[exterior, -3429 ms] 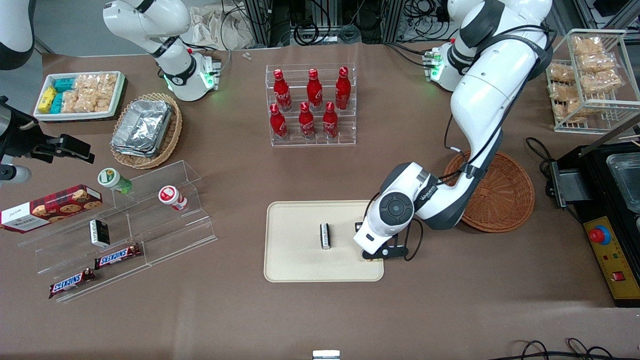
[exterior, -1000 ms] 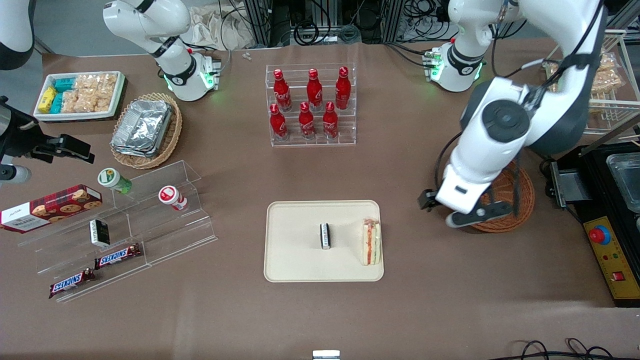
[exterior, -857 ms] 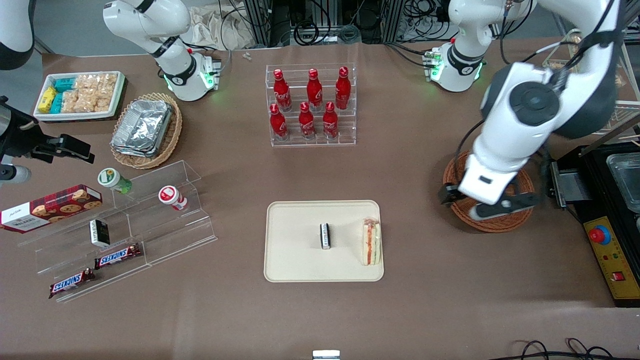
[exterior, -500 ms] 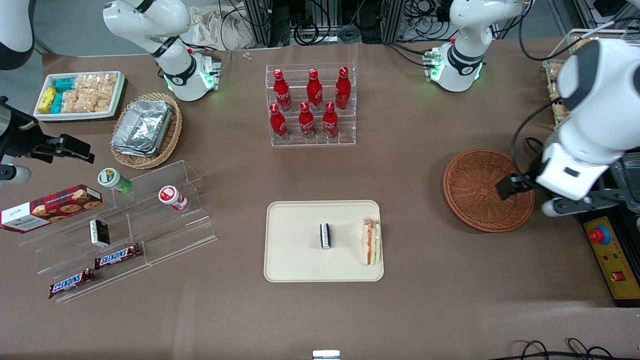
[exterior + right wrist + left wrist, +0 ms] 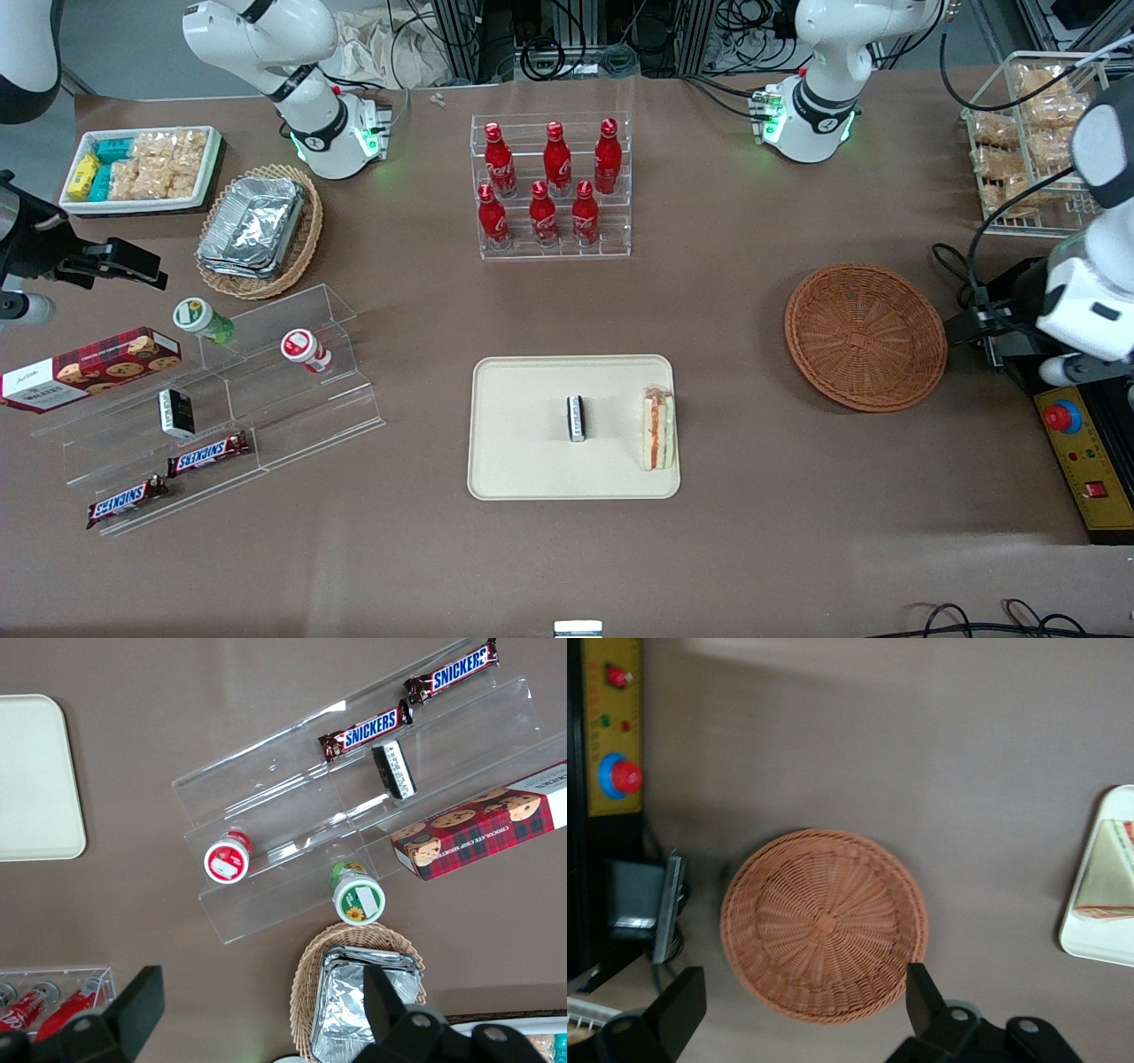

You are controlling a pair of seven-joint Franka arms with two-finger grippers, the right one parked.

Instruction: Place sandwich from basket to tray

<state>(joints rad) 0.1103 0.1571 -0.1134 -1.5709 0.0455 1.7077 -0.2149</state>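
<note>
Below the claw, whose black matt plastic fingers stand spread, sits the basket of rough reddish-brown woven wicker. The worktop is a matt brown, cloth-like cover. Farther from the claw, the smooth cream tray carries the soft pale-bread sandwich.

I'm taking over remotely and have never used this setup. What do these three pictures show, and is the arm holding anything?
The front view looks down on a brown table with two white robot arms. The wrist views come from cameras on each arm. The triangular white-bread sandwich lies on the cream rectangular tray, beside a small black-and-white packet. The round reddish-brown wicker basket is empty. The working arm's gripper hangs open above the basket's edge, holding nothing.
</note>
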